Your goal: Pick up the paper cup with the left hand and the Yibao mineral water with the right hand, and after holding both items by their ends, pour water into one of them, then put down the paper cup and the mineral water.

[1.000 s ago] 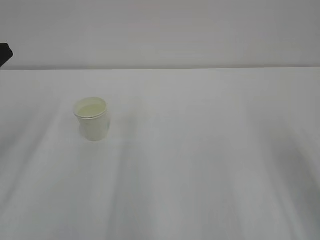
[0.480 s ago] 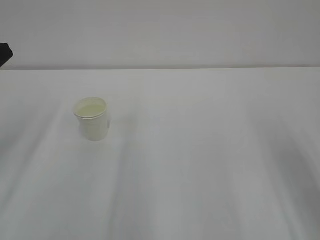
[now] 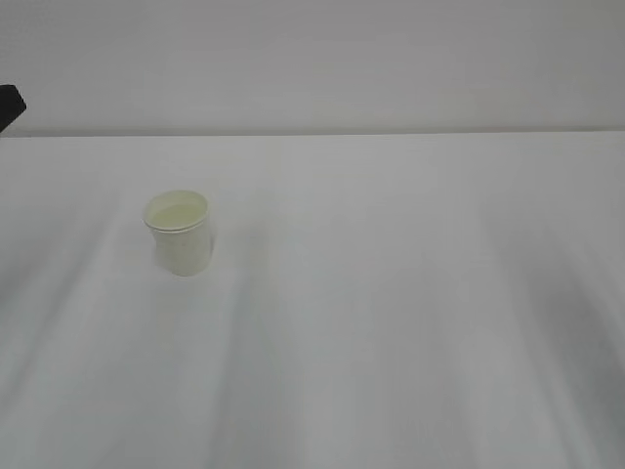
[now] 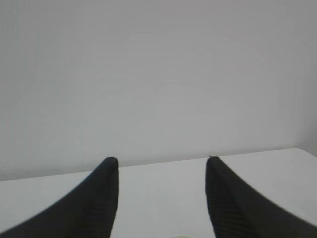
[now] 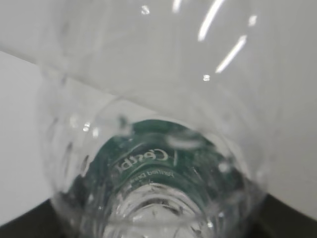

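The paper cup (image 3: 179, 233) stands upright on the white table (image 3: 391, 293), left of the middle, white with a pale cream inside. Only the tip of my left gripper shows in the exterior view. In the left wrist view my left gripper (image 4: 161, 159) is open, its two black fingers (image 4: 101, 198) wide apart with nothing between them; a sliver of the paper cup's rim (image 4: 181, 236) peeks in at the bottom edge. The Yibao mineral water (image 5: 148, 168) fills the right wrist view, seen end-on through its clear ribbed base, green label showing. My right gripper (image 5: 158, 230) is shut on that end; only dark jaw edges show at the bottom corners.
A plain grey wall (image 3: 312, 59) rises behind the table's far edge. The black tip of my left gripper pokes in at the left edge of the exterior view.
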Motion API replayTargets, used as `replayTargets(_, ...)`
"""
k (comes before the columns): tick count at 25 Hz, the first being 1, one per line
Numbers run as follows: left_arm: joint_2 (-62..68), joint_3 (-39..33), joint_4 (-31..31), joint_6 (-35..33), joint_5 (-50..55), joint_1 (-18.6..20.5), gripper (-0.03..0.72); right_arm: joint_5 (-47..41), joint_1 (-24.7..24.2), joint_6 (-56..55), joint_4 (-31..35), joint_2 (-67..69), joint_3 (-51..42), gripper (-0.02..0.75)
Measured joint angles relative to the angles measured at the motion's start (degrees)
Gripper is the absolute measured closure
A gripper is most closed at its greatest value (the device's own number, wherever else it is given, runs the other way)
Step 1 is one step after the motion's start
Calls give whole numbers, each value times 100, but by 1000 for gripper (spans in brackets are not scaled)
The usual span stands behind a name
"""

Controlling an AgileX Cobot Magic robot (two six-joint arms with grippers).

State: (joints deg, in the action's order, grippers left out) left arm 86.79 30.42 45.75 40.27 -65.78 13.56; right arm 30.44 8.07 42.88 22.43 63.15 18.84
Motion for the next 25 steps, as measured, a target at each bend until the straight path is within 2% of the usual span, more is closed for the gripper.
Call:
replayTargets(16, 0, 0, -98, 0, 0, 0, 275, 0, 0, 0, 0, 0, 0, 293)
replayTargets(25, 0, 0, -75, 0, 0, 0, 196, 0, 0, 0, 0, 0, 0, 293)
